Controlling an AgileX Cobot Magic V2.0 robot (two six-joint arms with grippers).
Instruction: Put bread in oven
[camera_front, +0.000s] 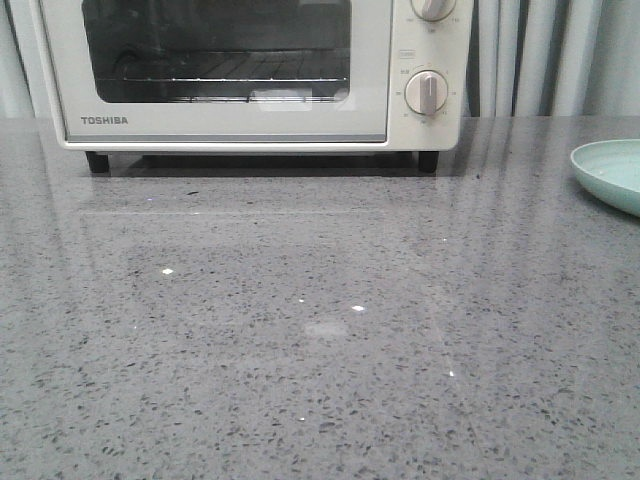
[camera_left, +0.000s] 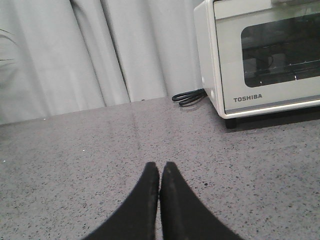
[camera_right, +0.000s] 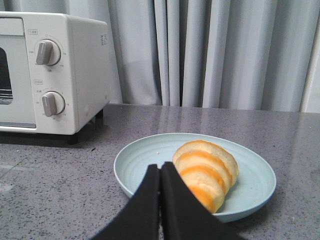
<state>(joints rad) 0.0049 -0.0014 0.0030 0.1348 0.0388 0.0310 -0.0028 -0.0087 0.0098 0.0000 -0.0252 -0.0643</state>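
The cream-white TOSHIBA oven (camera_front: 240, 125) stands at the back of the grey table with its glass door closed; it also shows as the oven (camera_left: 260, 75) in the left wrist view and the oven (camera_right: 75, 75) in the right wrist view. The bread (camera_right: 207, 172), a golden roll with orange bands, lies on a pale green plate (camera_right: 145, 162). My right gripper (camera_right: 160, 167) is shut and empty, just in front of the plate's near rim. My left gripper (camera_left: 160, 166) is shut and empty over bare table, left of the oven. Neither gripper shows in the front view.
Only the plate's rim (camera_front: 610, 170) shows at the right edge of the front view. A black power cord (camera_left: 189, 97) lies coiled by the oven's left side. Grey curtains (camera_right: 225, 50) hang behind the table. Two round dials (camera_front: 427, 92) sit on the oven's right panel.
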